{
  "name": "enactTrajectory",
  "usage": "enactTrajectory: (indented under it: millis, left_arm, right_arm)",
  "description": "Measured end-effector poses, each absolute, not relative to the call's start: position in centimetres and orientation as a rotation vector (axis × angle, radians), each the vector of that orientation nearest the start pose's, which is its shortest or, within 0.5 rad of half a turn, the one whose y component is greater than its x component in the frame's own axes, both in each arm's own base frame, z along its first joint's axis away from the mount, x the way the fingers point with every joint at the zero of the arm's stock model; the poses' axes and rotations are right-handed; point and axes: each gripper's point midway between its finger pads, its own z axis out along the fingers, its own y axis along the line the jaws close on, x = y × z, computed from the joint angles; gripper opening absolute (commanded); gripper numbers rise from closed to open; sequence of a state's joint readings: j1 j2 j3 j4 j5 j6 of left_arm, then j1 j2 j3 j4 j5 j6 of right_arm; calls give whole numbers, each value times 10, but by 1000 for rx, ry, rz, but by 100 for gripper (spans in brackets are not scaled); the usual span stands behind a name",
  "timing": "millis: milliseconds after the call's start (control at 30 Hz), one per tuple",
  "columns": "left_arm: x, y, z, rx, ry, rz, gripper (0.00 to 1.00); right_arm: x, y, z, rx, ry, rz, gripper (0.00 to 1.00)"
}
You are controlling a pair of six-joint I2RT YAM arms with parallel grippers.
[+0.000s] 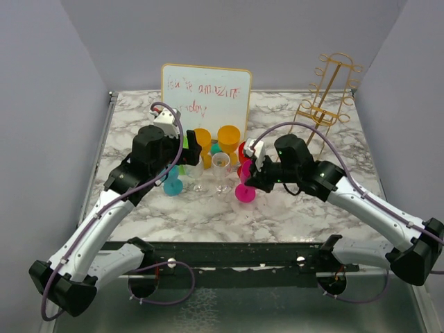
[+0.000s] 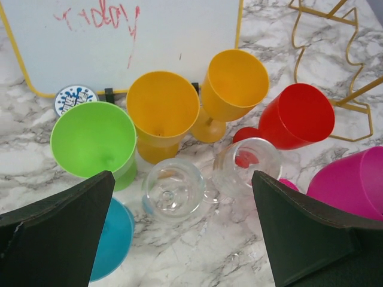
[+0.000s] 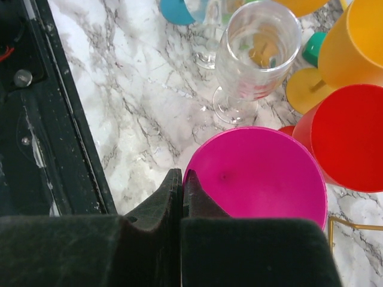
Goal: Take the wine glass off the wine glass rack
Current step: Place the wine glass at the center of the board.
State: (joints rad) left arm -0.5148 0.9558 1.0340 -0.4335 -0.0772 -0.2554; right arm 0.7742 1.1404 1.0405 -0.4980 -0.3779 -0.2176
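Apparently the lift-off step is done: the wine glass rack (image 1: 331, 97) stands bare at the counter's (image 1: 298, 211) far-right corner, well apart from the glasses clustered mid-counter. The right gripper (image 3: 181, 179) is fully closed at the near rim of the magenta wine glass (image 3: 257, 179); can't tell if it pinches the rim. The left gripper (image 2: 182, 179) gapes wide, holding nothing, above 2 clear glasses (image 2: 246, 164). Next, probably: right gripper reopens at the magenta glass. It's tight beside the red glass (image 3: 353, 137), w/ open room toward the near edge.
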Motion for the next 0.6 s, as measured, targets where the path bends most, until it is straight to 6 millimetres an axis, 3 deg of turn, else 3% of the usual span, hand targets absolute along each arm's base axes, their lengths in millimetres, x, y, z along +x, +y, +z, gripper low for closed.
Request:
enactTrajectory:
  millis: [267,600]
  left_arm:
    - [292,-144,276,146,1974,-404,99]
    - [284,-136,286,136,1926,-403,99]
  right_arm:
    - [202,277,199,-1299,1870,614,1]
    - [207,282,181,-1338,1913,559,1]
